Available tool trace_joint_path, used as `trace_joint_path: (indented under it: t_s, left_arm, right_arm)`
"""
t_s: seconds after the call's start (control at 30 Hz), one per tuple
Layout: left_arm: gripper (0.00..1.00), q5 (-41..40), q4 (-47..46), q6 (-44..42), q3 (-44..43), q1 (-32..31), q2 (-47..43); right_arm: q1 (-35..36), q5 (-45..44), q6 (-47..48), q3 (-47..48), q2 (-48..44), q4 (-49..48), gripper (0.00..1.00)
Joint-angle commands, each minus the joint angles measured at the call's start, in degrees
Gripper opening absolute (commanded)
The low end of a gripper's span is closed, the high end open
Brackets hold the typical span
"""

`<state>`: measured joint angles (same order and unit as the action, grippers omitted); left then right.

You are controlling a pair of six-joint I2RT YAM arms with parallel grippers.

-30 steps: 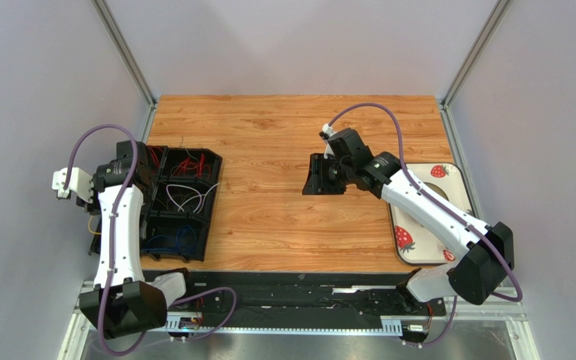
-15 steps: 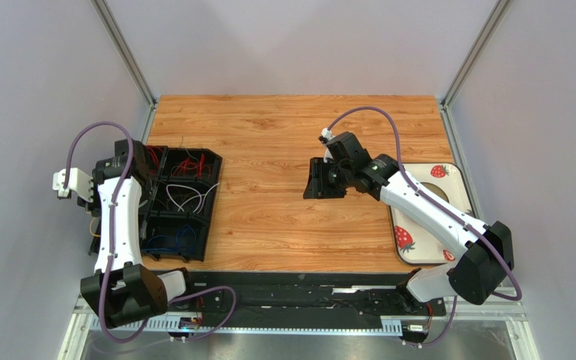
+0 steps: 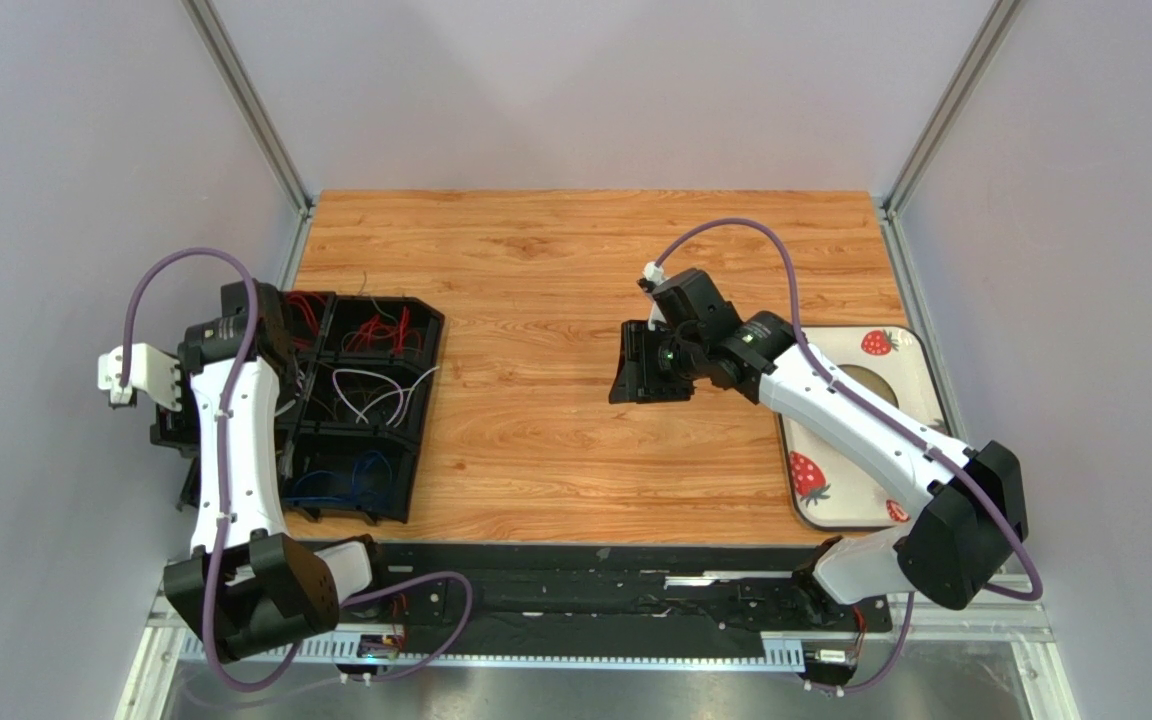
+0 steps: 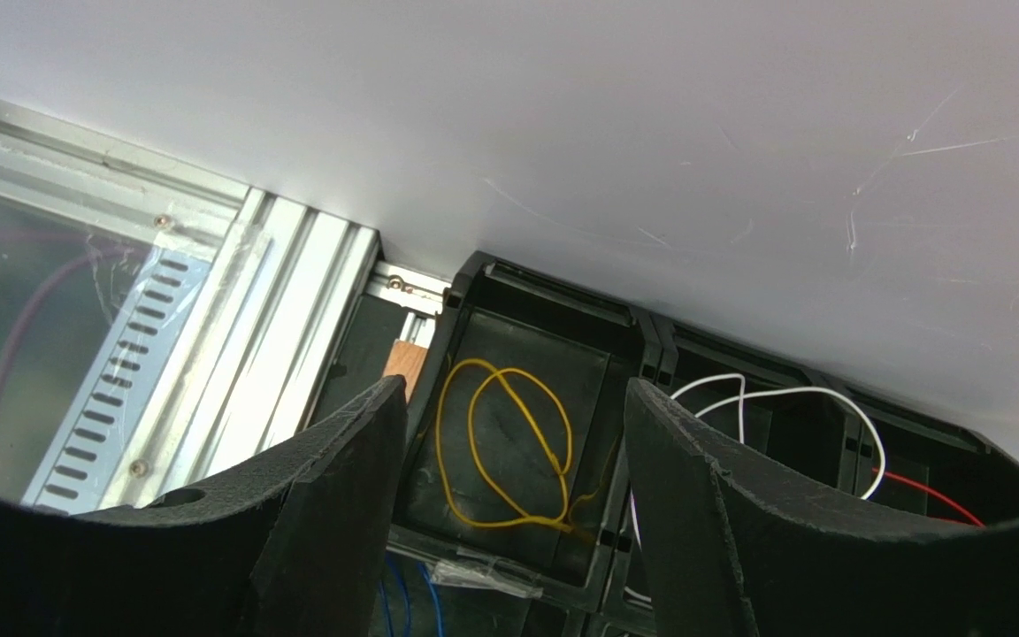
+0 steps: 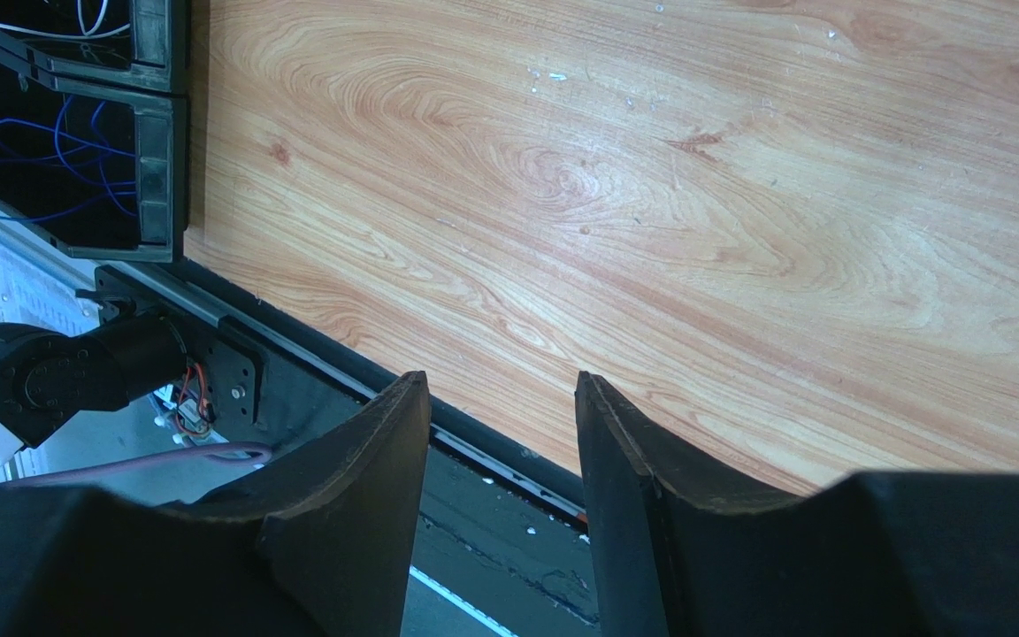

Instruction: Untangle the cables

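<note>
The cables lie sorted in a black compartment tray (image 3: 429, 360) on the table's left. Red wires (image 3: 379, 330) are at the far end, white ones (image 3: 379, 398) in the middle and blue ones (image 3: 334, 483) at the near end. My left gripper (image 4: 515, 388) hovers open above the tray's (image 4: 548, 285) outer compartment, where a looped yellow cable (image 4: 502, 451) lies flat, apart from both fingers. A white cable (image 4: 767, 392) and a red one (image 4: 934, 498) fill the neighbouring compartments. My right gripper (image 3: 639, 368) hangs open over bare wood mid-table, its jaws (image 5: 502, 381) holding nothing.
A strawberry-patterned plate (image 3: 913, 383) sits at the table's right edge under the right arm. The enclosure's grey wall runs close beside the tray's left side. A black rail (image 5: 342, 385) runs along the table's near edge.
The left wrist has shifted slightly left and nearer over the tray's outer side, and its jaws now stand open. The right gripper has drifted a touch nearer.
</note>
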<state>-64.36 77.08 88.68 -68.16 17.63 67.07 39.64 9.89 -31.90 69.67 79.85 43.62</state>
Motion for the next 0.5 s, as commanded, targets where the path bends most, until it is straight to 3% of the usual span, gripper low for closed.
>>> trace_joint_path:
  t_s: [0.0, 0.2, 0.37, 0.4, 0.47]
  left_arm:
    - [0.7, -0.2, 18.7, 0.4, -0.3, 0.6, -1.0]
    - [0.74, 1.8, 13.0, -6.4, -0.2, 0.7, -1.2]
    - [0.76, 10.5, -1.7, -30.1, 1.6, 0.7, -1.7]
    - [0.78, 16.0, -8.1, -38.1, 2.3, 0.7, -2.4]
    - [0.78, 21.9, -13.5, -44.4, 4.7, 0.6, -3.3]
  right_arm:
    - [0.4, -0.3, -0.4, 0.4, -0.4, -1.2, 0.48]
    - [0.6, -0.5, -0.4, 0.3, 0.0, -1.3, 0.48]
    - [0.9, -1.0, -0.2, -0.1, 0.0, -1.4, 0.48]
    - [0.9, -1.2, -0.2, -0.2, 0.3, -1.6, 0.48]
    - [0.9, -1.2, -0.4, -0.3, 0.4, -2.0, 0.48]
